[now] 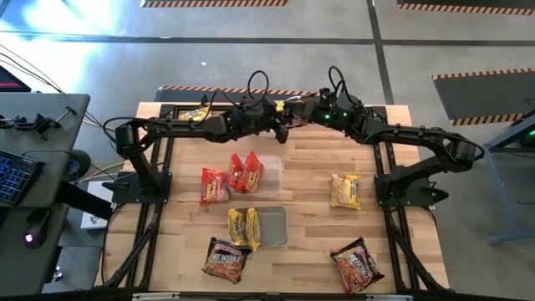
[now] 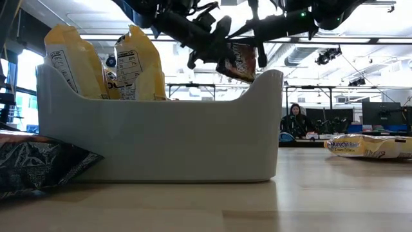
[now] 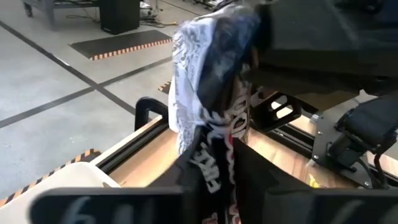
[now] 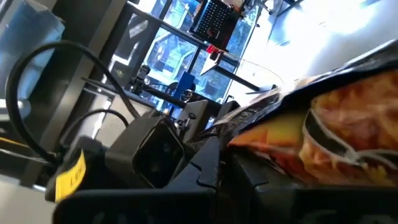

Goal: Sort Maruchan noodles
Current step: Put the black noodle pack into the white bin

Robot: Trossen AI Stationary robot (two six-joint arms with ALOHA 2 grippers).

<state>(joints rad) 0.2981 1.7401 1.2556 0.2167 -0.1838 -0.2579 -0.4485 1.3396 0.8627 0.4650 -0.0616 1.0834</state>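
Both claws are up at the far edge of the worktop (image 1: pixel 393 251), the left claw (image 1: pixel 282 127) and right claw (image 1: pixel 294 109) each clamped on one dark Maruchan packet (image 3: pixel 214 118) in midair, so any pull apart could rip it or drop it.

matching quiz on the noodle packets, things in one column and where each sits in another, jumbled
Things:
1. pair of yellow packets
2. dark packet at the far end
3. single yellow packet
4. dark packet near the left arm's base

Places:
a. lying flat on the table, on the right arm's side
b. held in the air by the left gripper and the right gripper
c. lying flat by the table's near edge
d. standing on edge in the nearer grey tub

Pairs: 1-d, 2-b, 3-a, 4-c
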